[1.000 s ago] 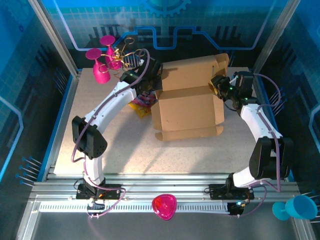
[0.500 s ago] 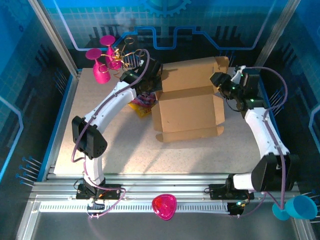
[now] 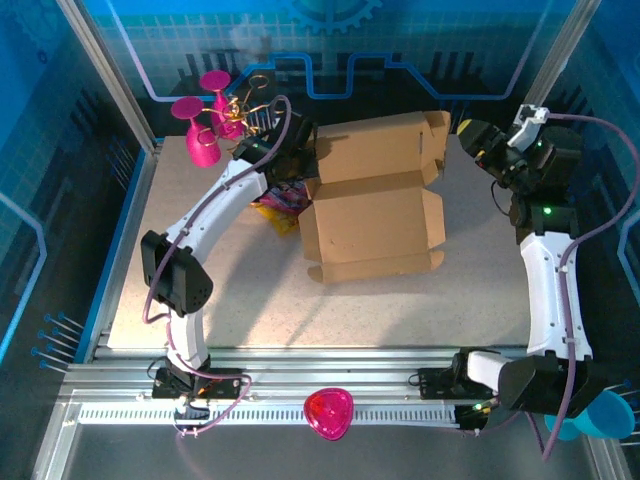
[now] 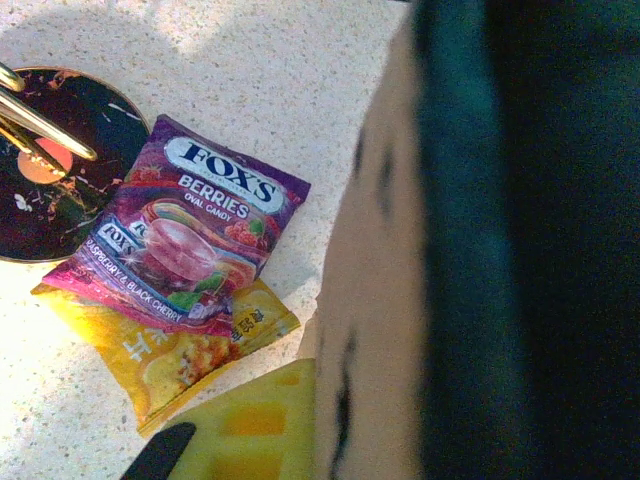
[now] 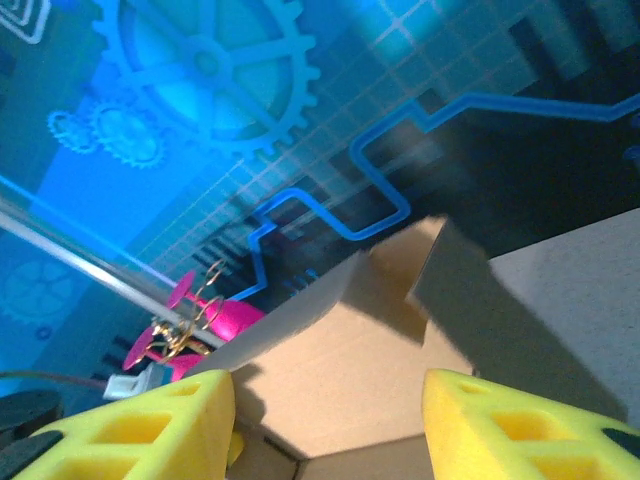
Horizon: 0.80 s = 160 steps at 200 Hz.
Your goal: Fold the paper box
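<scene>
Since a second ago the right arm has swung back from the right edge of the paper box point(image 3: 372, 215) and now stands tall at the far right, its right tool point(image 3: 470, 137) lifted clear of the cardboard, while the left arm and the box have hardly shifted. From the right wrist, the right tool point(image 5: 325, 420) has its two yellow fingers point(image 5: 520, 435) spread wide with nothing between them, and it looks across at the box point(image 5: 340, 370) from the right. The box lies at the far middle of the tabletop point(image 3: 230, 290), a brown die-cut sheet with its broad middle panel flat, a narrow flap running along its near edge, and its far panel seeming to tilt up from the crease, with small tabs on the right side. The left tool point(image 3: 303, 170) sits at the far left corner of the box with its fingers closed; from the left wrist the cardboard point(image 4: 370, 300) runs blurred just beside one yellow finger point(image 4: 255, 430), and whether any of it is pinched I cannot tell. Just left of the box a purple snack packet point(image 4: 185, 235) lies overlapping a yellow packet point(image 4: 170, 355). Two pink goblets point(image 3: 203, 135) stand at the far left corner.
</scene>
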Motion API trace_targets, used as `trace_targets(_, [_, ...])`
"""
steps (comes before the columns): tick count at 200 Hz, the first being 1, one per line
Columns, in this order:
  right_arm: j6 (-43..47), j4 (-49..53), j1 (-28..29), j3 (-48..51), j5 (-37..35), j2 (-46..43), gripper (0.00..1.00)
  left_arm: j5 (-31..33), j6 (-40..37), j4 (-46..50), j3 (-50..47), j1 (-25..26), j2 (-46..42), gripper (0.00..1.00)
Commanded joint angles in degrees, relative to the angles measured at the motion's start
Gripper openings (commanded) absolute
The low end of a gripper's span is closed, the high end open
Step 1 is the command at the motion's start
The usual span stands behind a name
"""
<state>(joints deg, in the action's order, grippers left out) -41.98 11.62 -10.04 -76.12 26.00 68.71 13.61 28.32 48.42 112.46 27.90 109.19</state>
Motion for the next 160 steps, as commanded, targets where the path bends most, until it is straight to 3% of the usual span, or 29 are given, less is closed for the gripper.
trace_targets(1, [9.5,6.7,0.7,-1.8,-5.7,2.2,0.53,-2.7,-1.2,1.5,2.5,-0.5,1.1,0.0])
trace_targets(58, [24.4,11.1,5.4,-1.1,-14.8,4.5,0.6,-3.7,-0.8,1.9,2.5,-0.5,1.3,0.0])
trace_targets(107, [30.4,14.7,9.9,-4.1,-26.3,9.8,0.55,-3.9,-0.5,2.5,3.3,-0.5,1.6,0.0])
trace_targets(141, [34.0,15.2,12.0,-6.5,-33.4,12.6,0.35,-3.8,-0.2,3.1,3.9,-0.5,1.9,0.0])
trace_targets(160, [36.1,14.9,13.6,-7.2,-34.5,13.7,0.17,-3.7,-0.1,3.6,4.2,-0.4,2.2,0.0])
